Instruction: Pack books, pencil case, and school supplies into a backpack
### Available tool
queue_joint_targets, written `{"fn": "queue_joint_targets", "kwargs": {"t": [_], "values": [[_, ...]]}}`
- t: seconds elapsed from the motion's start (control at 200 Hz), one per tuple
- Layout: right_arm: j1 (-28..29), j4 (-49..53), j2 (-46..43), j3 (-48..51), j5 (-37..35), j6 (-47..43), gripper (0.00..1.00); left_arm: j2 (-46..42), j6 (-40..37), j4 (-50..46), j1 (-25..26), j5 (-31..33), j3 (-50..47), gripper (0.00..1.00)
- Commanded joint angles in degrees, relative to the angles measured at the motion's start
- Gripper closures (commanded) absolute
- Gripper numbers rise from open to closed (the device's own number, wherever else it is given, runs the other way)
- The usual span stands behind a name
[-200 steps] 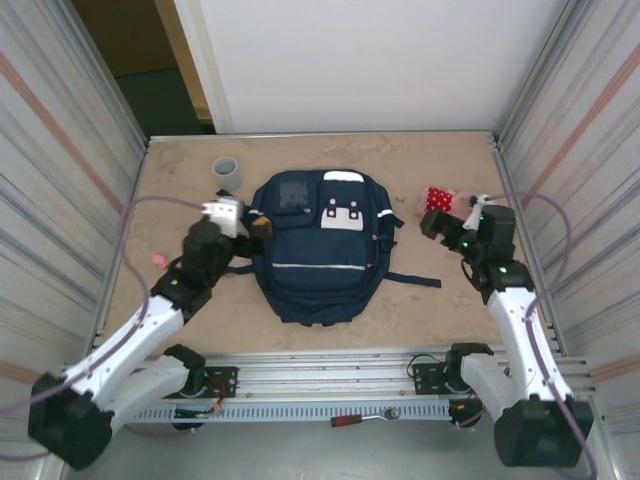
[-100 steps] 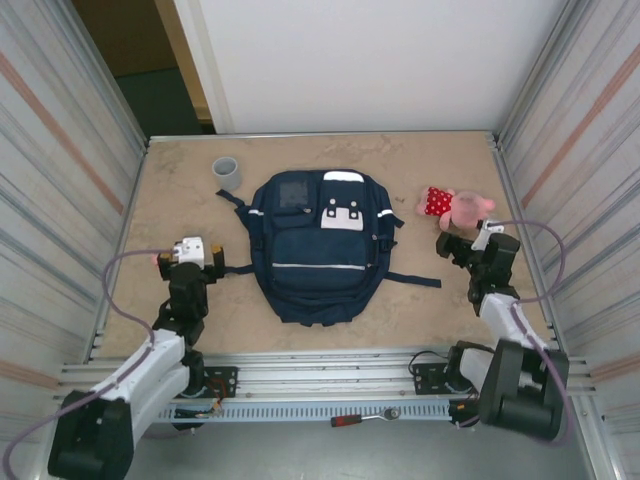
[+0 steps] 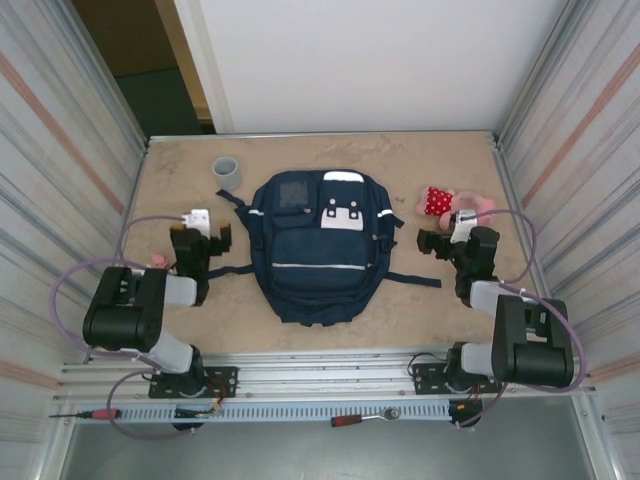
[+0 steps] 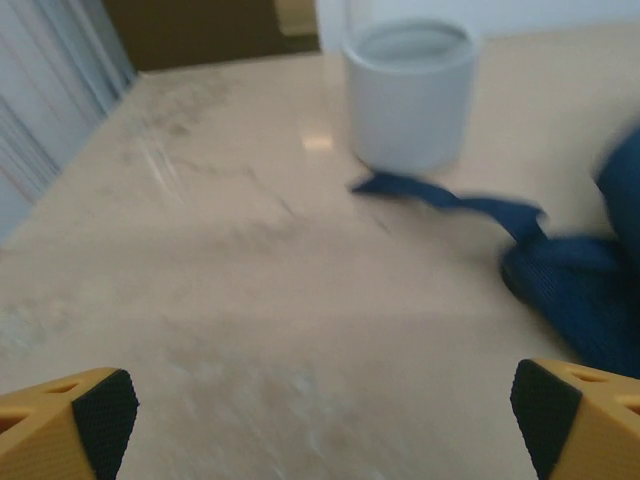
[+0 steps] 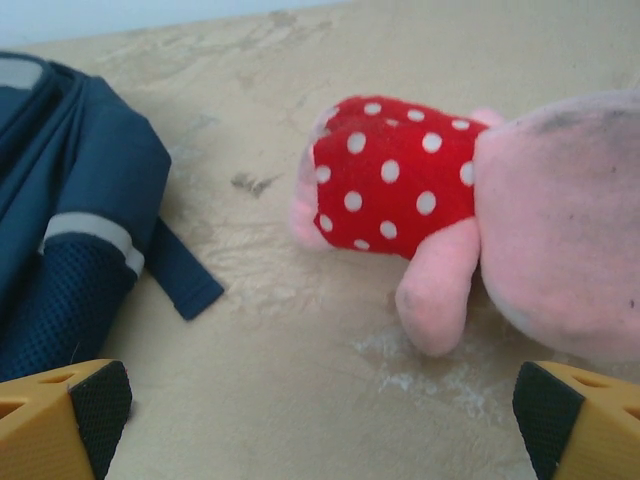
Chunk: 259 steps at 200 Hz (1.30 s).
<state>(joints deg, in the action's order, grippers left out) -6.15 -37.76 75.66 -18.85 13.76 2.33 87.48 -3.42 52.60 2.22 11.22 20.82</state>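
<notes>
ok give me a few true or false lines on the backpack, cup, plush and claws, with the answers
1. The left claw and the right claw are both open. True.
2. The cup stands upright near the backpack. True.
3. The plush has a red part with white dots. True.
4. The right claw grips the plush. False: the plush lies free on the table, ahead of that claw.
5. The cup sits inside the backpack. False: it stands on the table, outside the backpack.
</notes>
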Motion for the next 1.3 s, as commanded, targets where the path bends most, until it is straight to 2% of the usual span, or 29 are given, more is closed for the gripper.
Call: {"fn": "queue_joint_targets", "kwargs": {"t": [0.0, 0.065, 0.13, 0.17, 0.215, 0.266, 0.376, 1.293], "values": [[3.8, -3.7, 3.1, -1.9, -1.1, -2.5, 0.01, -0.5, 2.5, -1.9, -0.6, -3.4, 0.4, 0.01], [6.8, -4.9, 6.9, -3.6, -5.6, -4.7, 0.01, -1.0, 2.5, -3.8, -0.3, -2.9, 0.9, 0.01], [3.4, 0.7, 8.0, -6.7, -3.1, -1.4, 0.01, -0.6, 1.9, -3.9, 0.1, -2.5, 1.3, 0.01], [1.1, -5.8, 11.8, -5.3, -0.6, 0.7, 0.01, -0.6, 1.8, -4.0, 0.3, -2.5, 1.2, 0.01], [0.2, -14.2, 14.0, -2.3, -3.1, 3.0, 0.01, -1.2, 1.9, -5.3, 0.2, -2.7, 1.5, 0.01], [-0.1, -10.4, 12.5, -3.3, -2.5, 2.6, 0.01, -0.7, 1.8, -4.4, 0.3, -2.5, 1.4, 0.01], [2.1, -8.3, 12.6, -4.3, -7.1, 2.0, 0.01, -0.9, 1.8, -4.7, 0.3, -2.6, 1.4, 0.01], [1.9, -9.0, 12.9, -4.2, -7.1, 2.3, 0.01, -0.8, 1.7, -5.2, 0.4, -2.5, 1.6, 0.01]]}}
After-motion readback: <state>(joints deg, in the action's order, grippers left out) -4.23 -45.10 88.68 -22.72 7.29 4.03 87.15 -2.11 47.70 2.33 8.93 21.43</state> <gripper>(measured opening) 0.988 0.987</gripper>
